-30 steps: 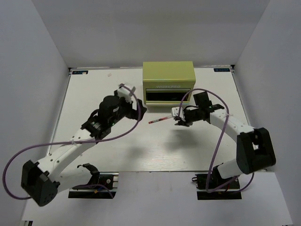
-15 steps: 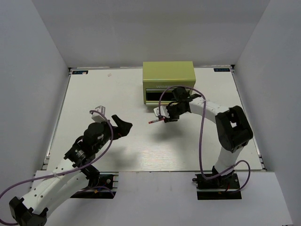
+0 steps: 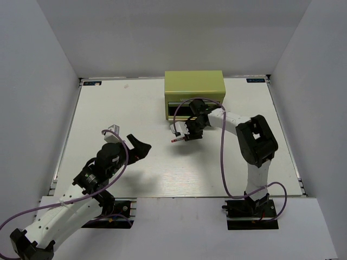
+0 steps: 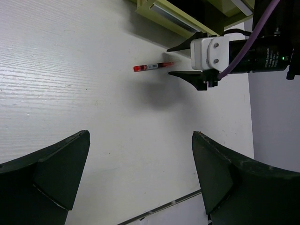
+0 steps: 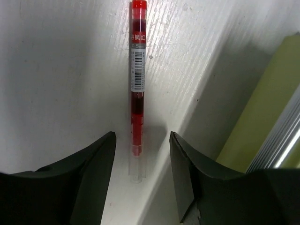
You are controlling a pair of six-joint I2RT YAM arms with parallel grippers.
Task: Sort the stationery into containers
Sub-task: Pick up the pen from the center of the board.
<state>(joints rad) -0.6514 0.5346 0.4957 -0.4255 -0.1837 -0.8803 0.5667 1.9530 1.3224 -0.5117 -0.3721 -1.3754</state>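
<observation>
A red-and-white pen lies on the white table just in front of the olive-green cabinet. My right gripper is open and low over the pen's right end. In the right wrist view the pen points away from me and its clear end lies between my open fingers, apart from both. My left gripper is open and empty, left of the pen. The left wrist view shows the pen and the right gripper ahead. The other stationery is out of view.
The cabinet's front shows a dark slot, right behind the right gripper; its green edge is at the right of the right wrist view. White walls close the table on three sides. A purple cable loops over each arm.
The left arm has drawn back from beside the cabinet toward the near left. The right gripper has moved left along the table onto the pen's right end. The pen has not moved.
</observation>
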